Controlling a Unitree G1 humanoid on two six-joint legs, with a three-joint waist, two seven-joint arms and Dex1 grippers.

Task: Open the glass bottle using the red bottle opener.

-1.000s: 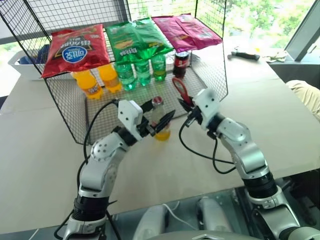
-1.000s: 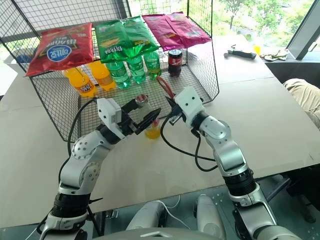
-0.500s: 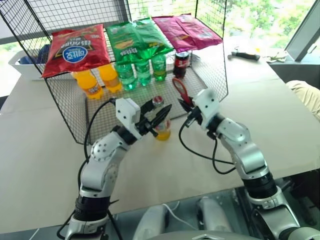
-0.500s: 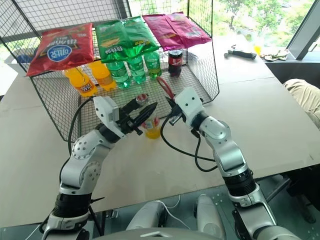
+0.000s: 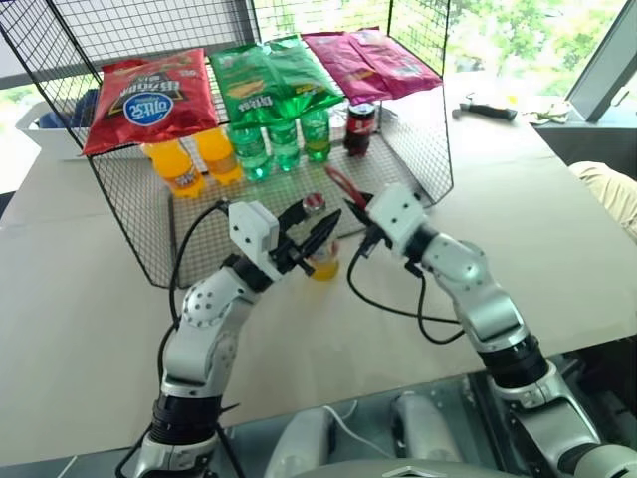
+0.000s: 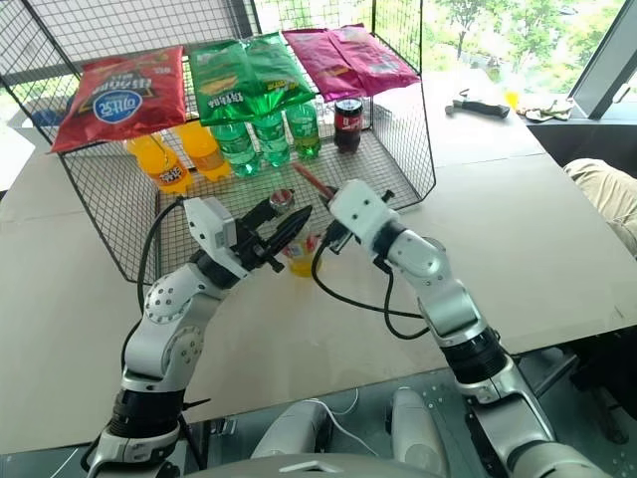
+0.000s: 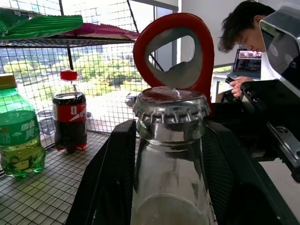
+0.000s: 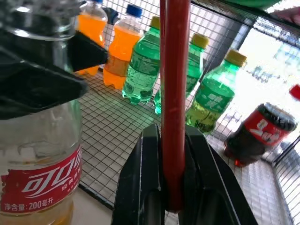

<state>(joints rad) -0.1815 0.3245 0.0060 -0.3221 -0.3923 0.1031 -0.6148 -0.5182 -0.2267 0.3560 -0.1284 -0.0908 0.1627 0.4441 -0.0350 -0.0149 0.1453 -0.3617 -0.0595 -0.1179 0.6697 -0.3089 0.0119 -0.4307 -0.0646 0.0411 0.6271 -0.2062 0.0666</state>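
Bottle and opener are nearly together now, and we have both grippers in the thick of it. Our left gripper point(image 5: 317, 231) is clamped around the neck of the glass bottle point(image 5: 320, 261), its black fingers point(image 7: 108, 183) flanking the glass just under the crown cap point(image 7: 171, 104). The bottle stands upright on the tabletop point(image 5: 90, 299), right in front of the wire rack point(image 5: 139, 214).

Our right gripper point(image 8: 173, 187) is pinched tight on the handle of the red bottle opener point(image 5: 341, 186), one finger point(image 8: 150, 173) on each flat face, the handle running lengthwise out from between them. In the left wrist view the opener's loop head point(image 7: 174, 51) stands just behind and above the cap, with daylight through the loop. So the head lies just beyond the cap on the right gripper's side, not yet hooked, as far as we can tell. We judge the coming move turns on dropping that loop's lip under the cap's crimped edge, then levering up while the left gripper holds the neck steady.

Labels next! The bottle's red band carries white Chinese characters and "200", apparently a volume mark. In the rack stand orange soda bottles point(image 5: 175, 165), green bottles point(image 8: 143, 63) and a dark cola bottle point(image 7: 69, 119). Snack bags lie on top; the red chip bag point(image 5: 149, 98) has lettering we cannot read.
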